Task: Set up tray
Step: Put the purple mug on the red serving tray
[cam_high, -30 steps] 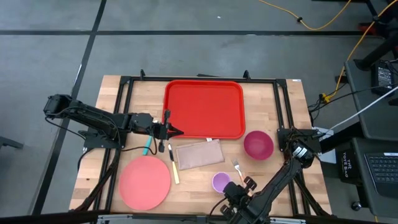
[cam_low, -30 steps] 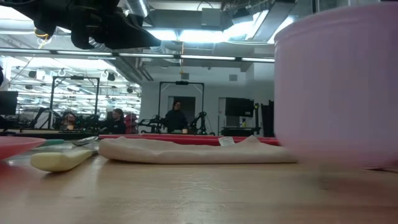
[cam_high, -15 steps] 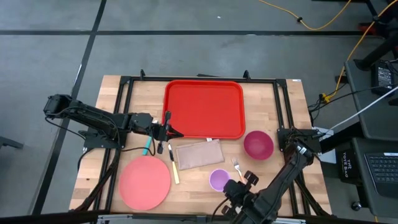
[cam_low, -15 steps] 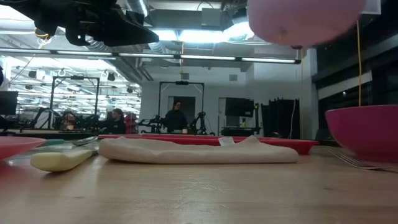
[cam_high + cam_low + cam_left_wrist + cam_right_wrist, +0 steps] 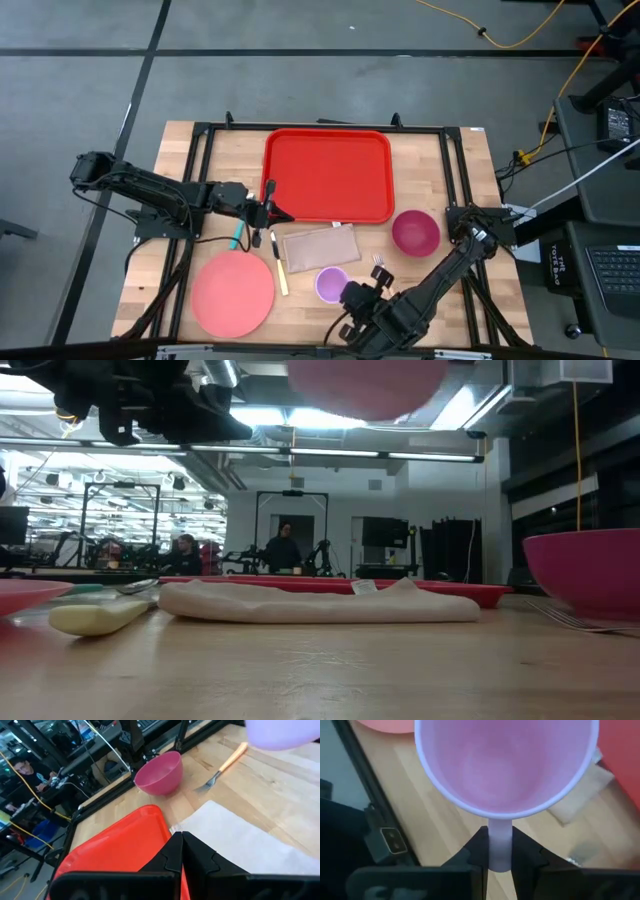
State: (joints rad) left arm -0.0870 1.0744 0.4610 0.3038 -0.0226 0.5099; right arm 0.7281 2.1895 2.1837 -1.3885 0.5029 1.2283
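The red tray lies flat at the table's far middle. A lilac cup hangs above the near part of the table, its underside showing at the top of the low view; my right gripper is shut on it. My left gripper is shut on nothing and hovers at the tray's near left corner, above the table in the low view. A beige napkin lies flat just in front of the tray. My right gripper pinches the cup's handle between its two fingers, just below the rim. The fingers come slanting down from the table's near right side. The cup is lifted clear of the table, its opening facing up.
A round pink plate lies near left, a pink bowl right of the napkin, and a fork beside the bowl. A yellow-handled knife and a teal utensil lie left of the napkin. A black frame edges the table.
My right gripper has risen and gone toward the table's left edge, rolling as it went. The cup, which hung just above the table a second ago, is now lifted higher and hangs nearer the napkin.
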